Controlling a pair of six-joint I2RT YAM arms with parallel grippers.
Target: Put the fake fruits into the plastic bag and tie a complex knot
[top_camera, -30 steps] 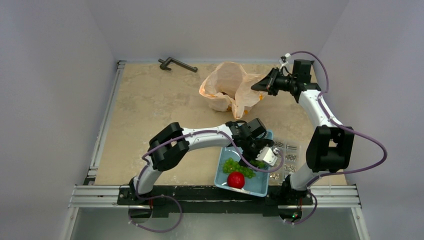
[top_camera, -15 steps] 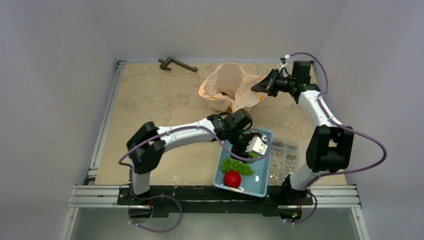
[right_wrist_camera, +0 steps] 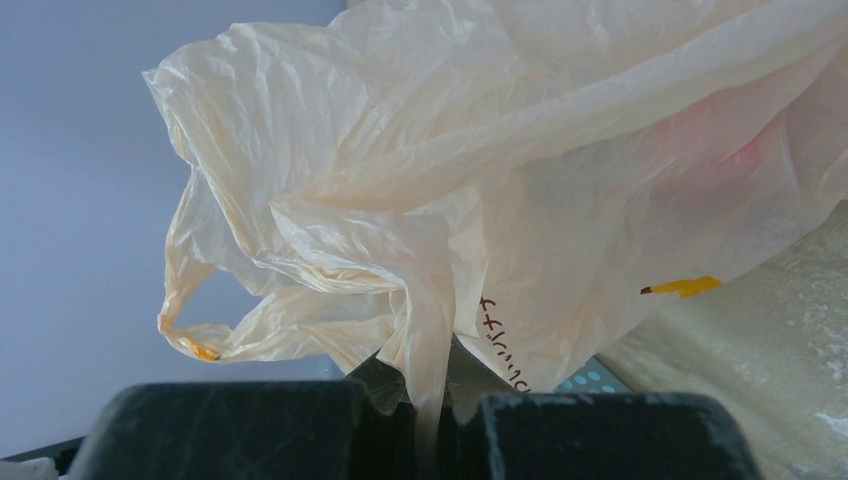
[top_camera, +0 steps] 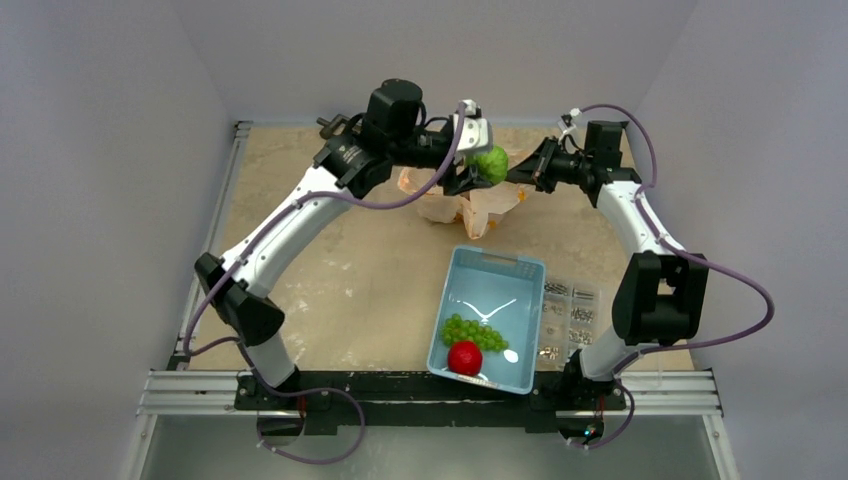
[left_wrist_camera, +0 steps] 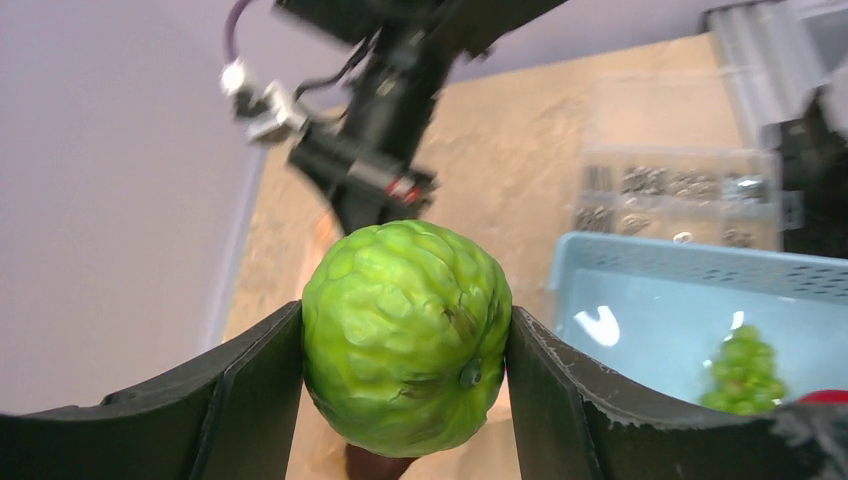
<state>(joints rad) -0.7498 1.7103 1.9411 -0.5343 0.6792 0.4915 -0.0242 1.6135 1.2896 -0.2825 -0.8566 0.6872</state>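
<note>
My left gripper point(top_camera: 484, 166) is shut on a light-green round fruit point(top_camera: 491, 163), held in the air over the mouth of the pale-orange plastic bag point(top_camera: 478, 207) at the back of the table. In the left wrist view the bumpy fruit point(left_wrist_camera: 405, 335) fills the gap between both fingers. My right gripper point(top_camera: 521, 172) is shut on the bag's right edge and holds it up; a strip of the bag point(right_wrist_camera: 470, 180) runs down between its fingers point(right_wrist_camera: 560, 430). A green grape bunch point(top_camera: 471, 331) and a red round fruit point(top_camera: 465, 357) lie in the light-blue basket point(top_camera: 500, 272).
A clear box of small metal parts point(top_camera: 572, 306) sits right of the basket. A dark handle-shaped tool point(top_camera: 328, 123) lies at the back left, partly behind my left arm. A reddish shape point(right_wrist_camera: 720, 140) shows faintly through the bag. Grey walls close in the table.
My left gripper closed on the light-green fruit in the basket, lifted it out and swung it to the back, over the bag. The right gripper and the bag stayed put.
</note>
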